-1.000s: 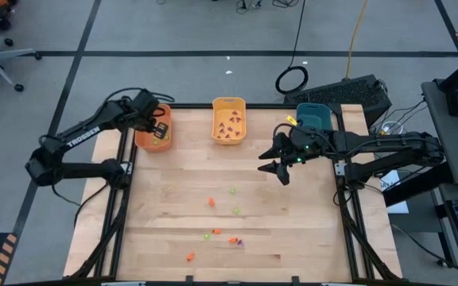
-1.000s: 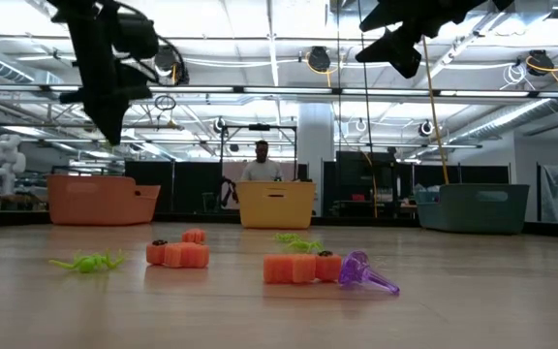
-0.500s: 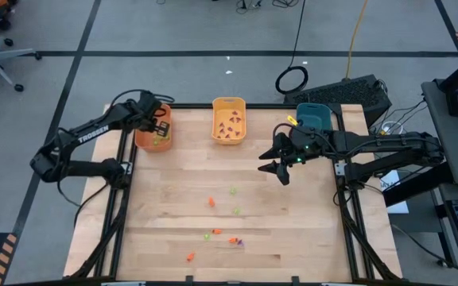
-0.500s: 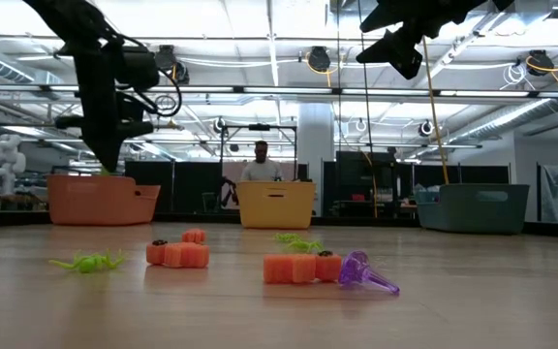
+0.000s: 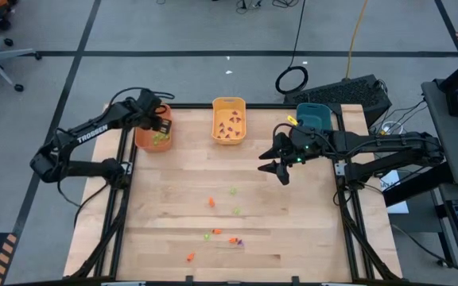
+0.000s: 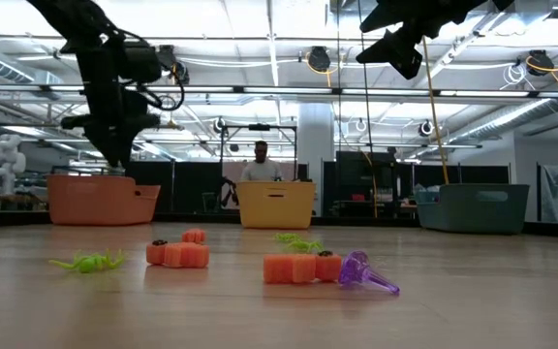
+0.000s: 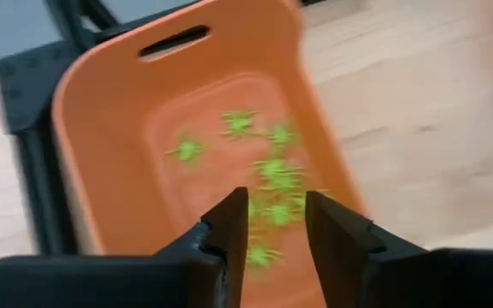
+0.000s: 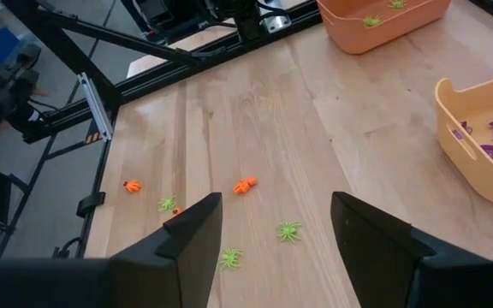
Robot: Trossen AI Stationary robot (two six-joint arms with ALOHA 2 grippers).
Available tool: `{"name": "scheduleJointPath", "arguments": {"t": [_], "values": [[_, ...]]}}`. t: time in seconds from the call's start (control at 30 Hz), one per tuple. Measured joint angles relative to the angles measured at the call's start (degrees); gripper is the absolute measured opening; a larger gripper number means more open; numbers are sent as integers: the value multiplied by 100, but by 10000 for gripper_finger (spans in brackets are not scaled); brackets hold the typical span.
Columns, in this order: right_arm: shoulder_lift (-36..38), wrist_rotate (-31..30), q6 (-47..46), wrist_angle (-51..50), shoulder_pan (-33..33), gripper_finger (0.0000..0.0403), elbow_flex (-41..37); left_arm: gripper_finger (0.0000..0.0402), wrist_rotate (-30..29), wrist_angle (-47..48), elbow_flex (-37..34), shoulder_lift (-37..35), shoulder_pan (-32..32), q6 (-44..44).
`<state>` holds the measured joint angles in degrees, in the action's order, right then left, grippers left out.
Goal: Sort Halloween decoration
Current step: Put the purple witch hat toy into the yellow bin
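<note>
Trinkets (image 5: 223, 216) lie scattered toward my table's six o'clock, too small to tell heading; left gripper (image 7: 276, 224) narrowly parted over orange bin (image 7: 101, 154), right gripper (image 8: 274, 224) wide, empty.

A pale wood counter (image 5: 173, 238) stands on a grey floor (image 5: 173, 79) crossed by dark tape lines. Beyond its far edge, ceiling lights (image 6: 269, 39) shine over a hall where a person (image 6: 262, 165) stands.

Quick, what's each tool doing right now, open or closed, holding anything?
Left tool: open above the orange bin, holding nothing.
Right tool: open, empty, above the table.
</note>
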<state>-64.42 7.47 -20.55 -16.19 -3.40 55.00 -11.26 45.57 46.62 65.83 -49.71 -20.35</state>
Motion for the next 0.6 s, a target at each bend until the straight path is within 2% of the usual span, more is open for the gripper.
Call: {"name": "scheduleJointPath", "arguments": {"t": [0.2,0.37,0.6], "values": [[0,4,-221,2,0,206,0,125,954,26,370,-317,138,-494],[0,4,-583,1,0,206,0,125,1731,-302,617,-681,555,-580],[0,4,-1396,0,14,206,0,125,1814,-778,655,-1112,1613,-1021]]}}
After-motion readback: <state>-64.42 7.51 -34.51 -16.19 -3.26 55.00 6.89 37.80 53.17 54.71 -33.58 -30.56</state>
